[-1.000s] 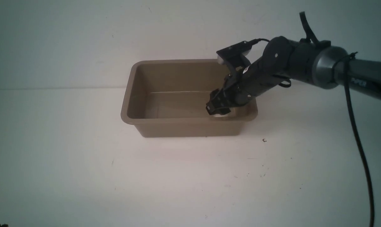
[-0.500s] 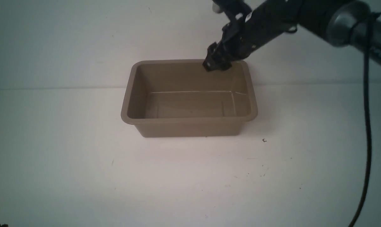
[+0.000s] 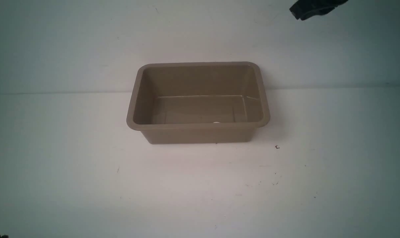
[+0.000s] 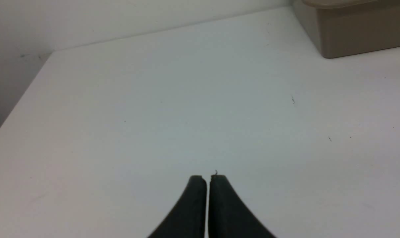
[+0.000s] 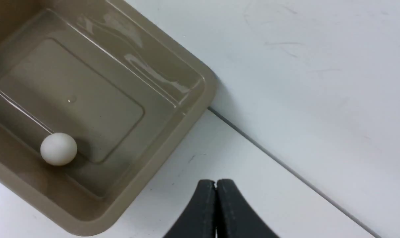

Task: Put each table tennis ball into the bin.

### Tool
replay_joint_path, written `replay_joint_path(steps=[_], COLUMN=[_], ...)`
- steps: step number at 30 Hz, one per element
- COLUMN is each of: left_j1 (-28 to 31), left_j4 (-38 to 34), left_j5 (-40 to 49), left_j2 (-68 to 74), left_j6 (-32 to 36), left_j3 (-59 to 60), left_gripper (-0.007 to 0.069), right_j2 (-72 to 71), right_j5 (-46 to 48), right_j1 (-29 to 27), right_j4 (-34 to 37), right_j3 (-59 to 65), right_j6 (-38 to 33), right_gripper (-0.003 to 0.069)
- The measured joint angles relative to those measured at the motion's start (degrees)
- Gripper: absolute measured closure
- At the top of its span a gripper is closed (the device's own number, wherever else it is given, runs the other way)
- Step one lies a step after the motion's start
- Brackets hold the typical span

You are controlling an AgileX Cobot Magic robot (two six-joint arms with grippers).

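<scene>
In the bin, near wall, the table tennis ball lies loose; with left gripper and right gripper closed empty, a bump could eject it.

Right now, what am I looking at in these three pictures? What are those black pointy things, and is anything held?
It's a robot with two arms. One picture looks forward from between the arms; the other two come from cameras on its wrists. The black points are the left pincer and the right pincer, both shut, holding nothing. On the white table stands a brown bin. Inside it lies a white table tennis ball.
</scene>
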Motion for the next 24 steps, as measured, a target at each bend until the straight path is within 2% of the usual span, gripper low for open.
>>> replay_joint_path(steps=[3,6,15,16,18,21,24], left_j1=[0.00,0.00,0.00,0.00,0.00,0.00,0.00], left_j4=[0.00,0.00,0.00,0.00,0.00,0.00,0.00], left_j5=[0.00,0.00,0.00,0.00,0.00,0.00,0.00], left_j2=[0.00,0.00,0.00,0.00,0.00,0.00,0.00], left_j6=[0.00,0.00,0.00,0.00,0.00,0.00,0.00], left_j3=[0.00,0.00,0.00,0.00,0.00,0.00,0.00], left_gripper=[0.0628,0.0628,0.0628,0.0628,0.0628,0.0628,0.0628], right_j2=[-2.00,-12.53,-37.70,-44.60,-48.67,-60.91,-66.95], right_j5=[0.06,0.12,-7.55,-10.99,-12.87,-22.21,-28.48], right_j1=[-0.59,-2.32,-6.20,-6.33,-6.33,-6.33,-6.33], right_j4=[0.12,0.29,0.37,0.55,0.72,1.03,1.09], right_j3=[0.39,3.81,27.71,36.91,42.85,63.69,74.35], right_j6=[0.09,0.14,1.44,2.59,3.00,4.67,6.44], right_gripper=[0.0669,0.0670,0.0670,0.0670,0.0670,0.0670,0.0670])
